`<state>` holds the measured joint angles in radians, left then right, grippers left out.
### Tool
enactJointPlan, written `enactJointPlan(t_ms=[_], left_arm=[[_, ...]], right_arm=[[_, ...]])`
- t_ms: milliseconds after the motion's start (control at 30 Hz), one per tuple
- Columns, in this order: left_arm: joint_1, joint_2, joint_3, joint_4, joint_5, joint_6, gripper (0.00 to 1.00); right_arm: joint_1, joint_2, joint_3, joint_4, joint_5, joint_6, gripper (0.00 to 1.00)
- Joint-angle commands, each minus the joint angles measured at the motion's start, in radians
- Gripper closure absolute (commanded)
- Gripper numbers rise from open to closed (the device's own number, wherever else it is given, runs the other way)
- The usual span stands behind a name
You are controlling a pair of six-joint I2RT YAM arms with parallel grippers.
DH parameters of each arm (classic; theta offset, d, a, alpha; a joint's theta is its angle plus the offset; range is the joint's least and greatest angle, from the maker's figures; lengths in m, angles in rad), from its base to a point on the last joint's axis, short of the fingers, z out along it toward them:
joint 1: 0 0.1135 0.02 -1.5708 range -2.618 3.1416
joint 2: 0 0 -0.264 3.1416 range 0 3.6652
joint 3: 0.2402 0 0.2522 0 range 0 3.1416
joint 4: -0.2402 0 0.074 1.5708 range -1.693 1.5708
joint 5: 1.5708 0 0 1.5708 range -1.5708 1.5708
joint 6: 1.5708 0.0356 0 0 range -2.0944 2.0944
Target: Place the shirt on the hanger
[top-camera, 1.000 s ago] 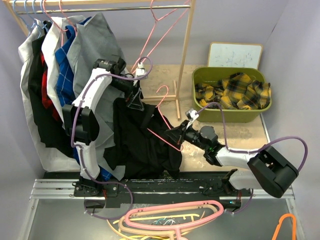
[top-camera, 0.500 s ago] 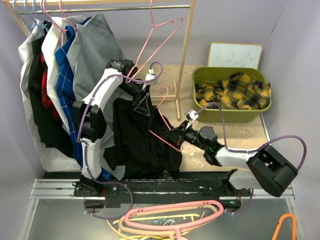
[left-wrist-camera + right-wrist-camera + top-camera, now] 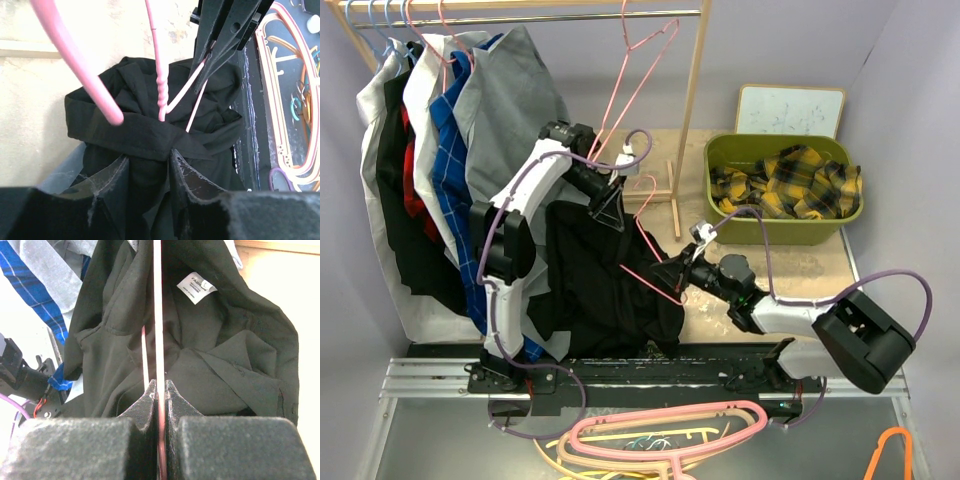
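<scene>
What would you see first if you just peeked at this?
A big black shirt bunched in the middle, with a thin pink hanger poking out of it. The right gripper pinches the hanger's wire, while the left gripper sits at the collar. Far right, a green bin holds yellow plaid cloth.

Overhead view faces down; both wrist views, seemingly close, share the shirt (image 3: 595,285).

Open tabletop (image 3: 820,268) runs before the bin (image 3: 800,233) (hanging clothes (image 3: 440,150) and rack post (image 3: 688,130) hem the left).
</scene>
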<state>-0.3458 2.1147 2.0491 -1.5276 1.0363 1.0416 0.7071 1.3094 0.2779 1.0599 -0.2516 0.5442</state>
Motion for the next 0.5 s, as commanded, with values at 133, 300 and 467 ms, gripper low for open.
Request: enactJointPlan(t_ms=[133,300,467], left_arm=[[-0.037,-0.097,-0.076,-0.019,0.011,0.056,1.0],[-0.049,-0.278,-0.2,0.091,0.011,-0.02,1.0],[-0.051,-0.536,-0.317,0.289,-0.051,-0.204,1.0]], right_arm=[[0.002,-0.065,-0.017,0.049,0.043,-0.021,1.0],[0.002,-0.155,-0.033,0.028,0.1,-0.018,1.0],[0.003,-0.281,-0.018,-0.071,0.141,-0.032,0.9]])
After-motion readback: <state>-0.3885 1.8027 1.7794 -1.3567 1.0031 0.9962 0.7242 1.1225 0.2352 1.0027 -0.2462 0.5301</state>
